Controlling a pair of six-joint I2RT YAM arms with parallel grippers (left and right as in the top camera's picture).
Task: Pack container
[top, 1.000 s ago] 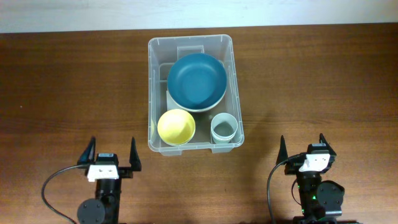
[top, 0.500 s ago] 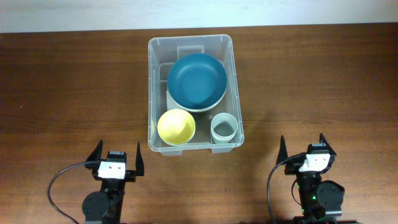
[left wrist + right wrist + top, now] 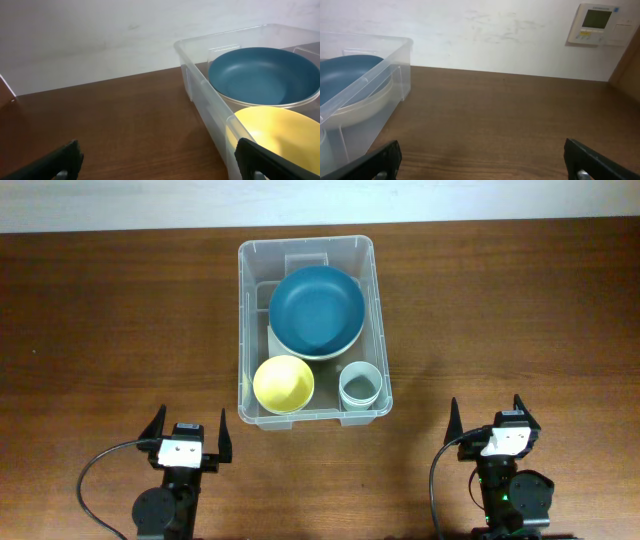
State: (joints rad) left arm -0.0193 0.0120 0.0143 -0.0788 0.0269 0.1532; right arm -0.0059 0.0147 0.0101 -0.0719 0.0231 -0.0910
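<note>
Left gripper (image 3: 190, 422) and right gripper (image 3: 486, 413) gape wide, empty. The container (image 3: 305, 242) sits ahead, between them, open table (image 3: 110, 330) flanking its rim. Only the right wrist view shows a wall panel (image 3: 596, 24).

Mostly clear plastic on dark wood

The container (image 3: 305, 243) ahead of the matt black left fingers (image 3: 62, 159) is smooth see-through plastic, slightly cloudy. Inside it, the blue bowl (image 3: 317, 310) looks matt, the yellow bowl (image 3: 283, 383) is smooth with a soft sheen, and the pale green cup (image 3: 359, 386) is matt too. The table (image 3: 100, 310) is brown wood grain, low gloss. Beyond the right fingers (image 3: 380, 160) there's a matt white wall (image 3: 470, 30), a bit scuffed.
</note>
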